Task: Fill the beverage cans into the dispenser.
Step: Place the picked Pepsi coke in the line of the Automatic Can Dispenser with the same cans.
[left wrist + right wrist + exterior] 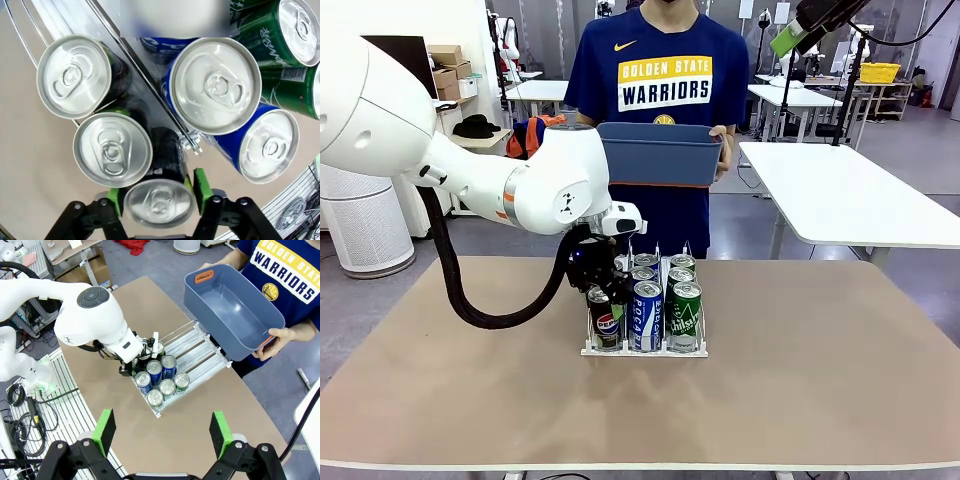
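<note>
Seemingly nearly done: 9 slim metal beverage cans (161, 379) stand in the white wire-divided dispenser (645, 349); left gripper (158, 199) brackets the last black can (159, 200), jaws apart; right gripper (162, 433) spread, empty.

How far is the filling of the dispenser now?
Done: nine cans stand in the dispenser. In hand: the left gripper, pads loose, straddles the black can in the left lane. Left: apparently nothing; the person's bin looks empty.

Blue-grey bin (658, 152), person (656, 75) behind.
</note>
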You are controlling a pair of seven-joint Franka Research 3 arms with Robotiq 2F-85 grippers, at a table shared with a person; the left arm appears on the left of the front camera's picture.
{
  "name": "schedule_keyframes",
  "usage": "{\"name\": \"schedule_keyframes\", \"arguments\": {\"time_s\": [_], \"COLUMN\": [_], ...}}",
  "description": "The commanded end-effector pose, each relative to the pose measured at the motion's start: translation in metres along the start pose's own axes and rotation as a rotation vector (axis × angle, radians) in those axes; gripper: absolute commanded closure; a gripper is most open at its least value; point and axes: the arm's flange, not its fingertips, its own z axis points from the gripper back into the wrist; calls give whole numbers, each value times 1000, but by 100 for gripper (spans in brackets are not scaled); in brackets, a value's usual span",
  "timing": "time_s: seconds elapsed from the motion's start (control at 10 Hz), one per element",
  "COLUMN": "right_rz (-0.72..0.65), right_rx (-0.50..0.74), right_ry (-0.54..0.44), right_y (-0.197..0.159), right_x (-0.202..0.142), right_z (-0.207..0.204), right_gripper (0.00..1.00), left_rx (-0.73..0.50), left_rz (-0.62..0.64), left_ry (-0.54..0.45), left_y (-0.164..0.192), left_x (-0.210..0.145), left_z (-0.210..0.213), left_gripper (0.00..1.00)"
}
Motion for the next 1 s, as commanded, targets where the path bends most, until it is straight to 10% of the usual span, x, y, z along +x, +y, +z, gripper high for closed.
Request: {"name": "schedule_keyframes", "arguments": {"time_s": [0.0, 0.1, 0.2, 0.9], "right_rz": [2, 2, 2, 2], "right_rx": [8, 8, 8, 8], "right_ry": [6, 6, 6, 6], "right_y": [1, 1, 1, 1], "right_x": [-1, -1, -1, -1], "right_z": [0, 0, 0, 0], "right_gripper": [0, 0, 0, 0], "left_rx": [3, 1, -3, 5], "left_rz": [23, 35, 38, 25], "left_ry": [-29, -35, -41, -56], "left_y": [2, 0, -2, -5], "left_x": [-10, -17, -22, -18], "left_z": [15, 23, 30, 43], "left_gripper": [3, 19, 0, 0]}}
